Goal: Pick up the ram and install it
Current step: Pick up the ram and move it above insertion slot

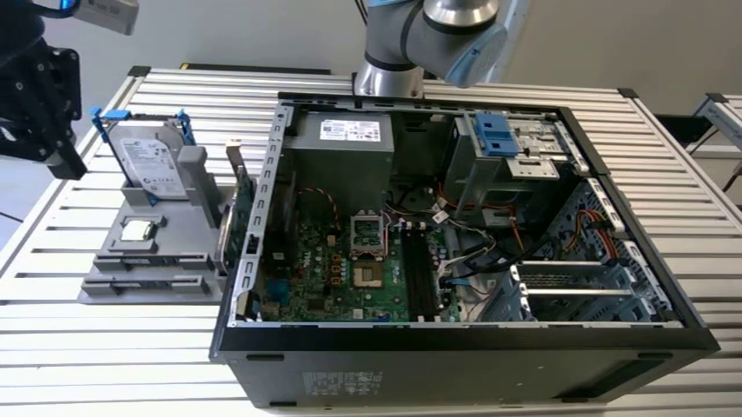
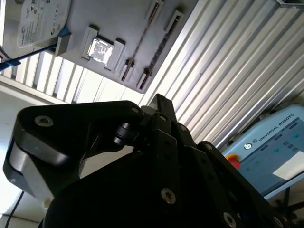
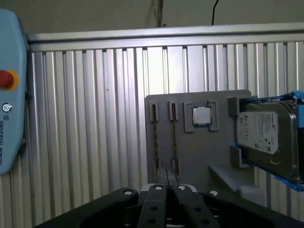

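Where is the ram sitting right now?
The ram stands on edge in the gray holder at the exterior view's left, in a narrow slot in front of the processor.

There is one open computer case (image 1: 464,337), one grey holder (image 1: 145,282), one hard drive (image 1: 151,161), one processor (image 1: 139,229) and one teach pendant (image 2: 275,152). The holder has two narrow slots (image 3: 154,137). One green ram (image 1: 241,221) is certain; whether there is a second cannot be told.
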